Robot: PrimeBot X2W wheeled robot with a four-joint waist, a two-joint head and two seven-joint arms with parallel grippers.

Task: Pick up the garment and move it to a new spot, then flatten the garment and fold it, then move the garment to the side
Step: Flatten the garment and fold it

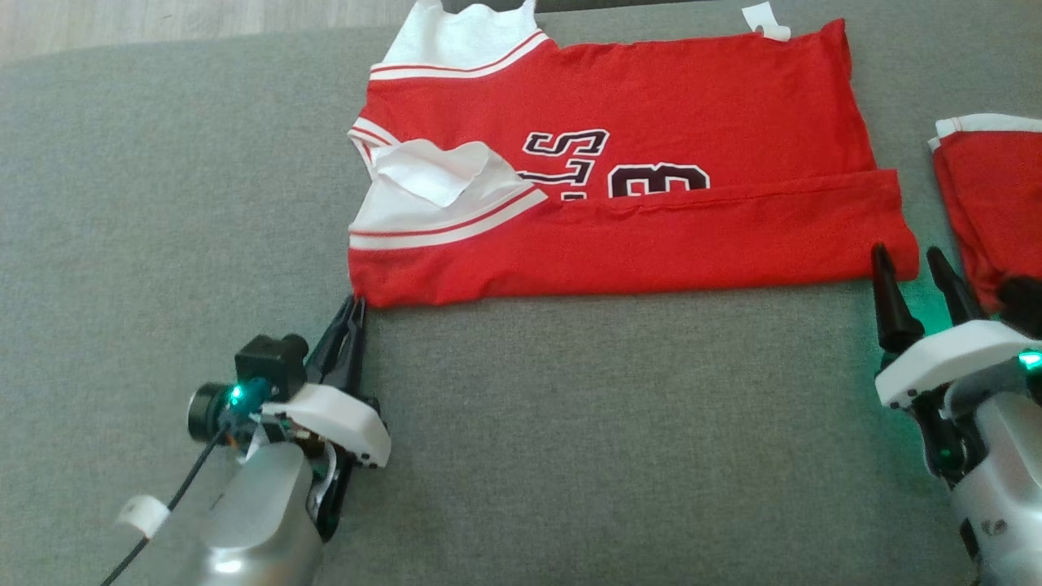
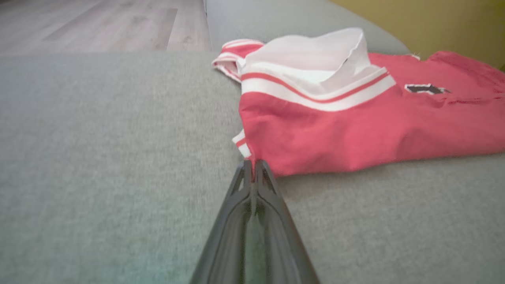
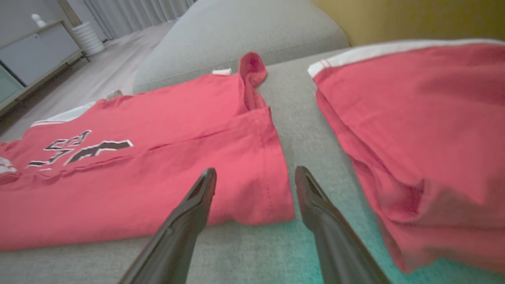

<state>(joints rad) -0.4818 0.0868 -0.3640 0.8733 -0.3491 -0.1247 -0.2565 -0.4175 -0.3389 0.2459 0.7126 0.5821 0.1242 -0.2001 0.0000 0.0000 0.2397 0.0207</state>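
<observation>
We take the red jersey (image 1: 651, 122) as our marker. Beneath it stretches the grey cushion (image 1: 570, 456), bare on the jersey's near side. The jersey lies spread flat, with its near long edge already turned up over the lower part of the number, so we judge the move and the flattening done and one fold made. Further folds and the shift to the side are left. Off the jersey's right end, apart from it, lies a second red garment (image 1: 993, 203). At the jersey's near-left corner our left gripper (image 1: 356, 308) is clenched tight, seemingly nipping the hem. At the near-right corner our right gripper (image 1: 916, 281) stands spread wide, its fingers either side of the corner, grasping nothing.
</observation>
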